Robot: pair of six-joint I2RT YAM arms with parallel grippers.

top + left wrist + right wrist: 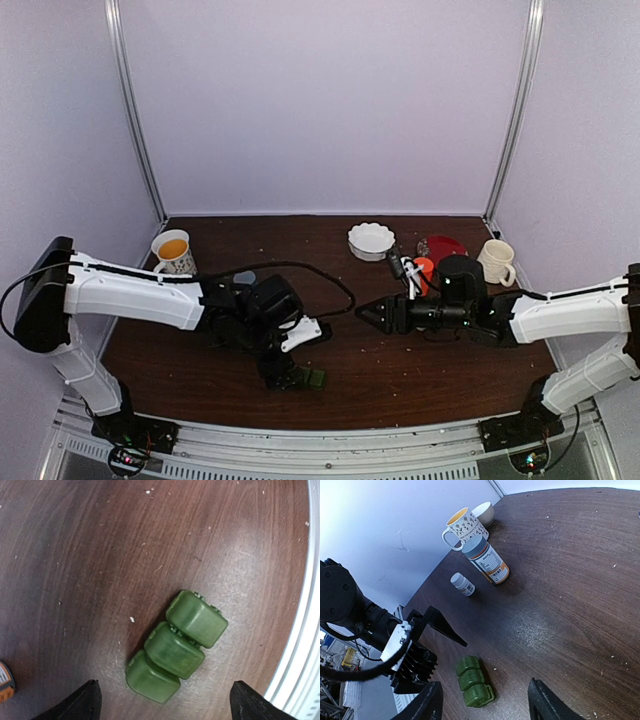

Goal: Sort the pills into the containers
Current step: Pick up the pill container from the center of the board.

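Found pill box [175, 647] by near edge, left of centre, lids [197, 617] shut.
Noted left gripper [164, 684] wide open, empty, above it; right gripper [368, 313] parted, empty, farther right; judged lids needed prising first, box steadied.

left claw [166, 703]: pointing down, jaws wide (both fingertips visible) | right claw [485, 704]: level, pointing toward left arm, jaws apart

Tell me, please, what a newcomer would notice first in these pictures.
First comes the dark-green pill box, a strip of three cells with lids down. It lies on the brown table near the front edge, below the open left end effector. Next come the grey-capped labelled bottle and a small white bottle, standing near a patterned mug on the table's left side.
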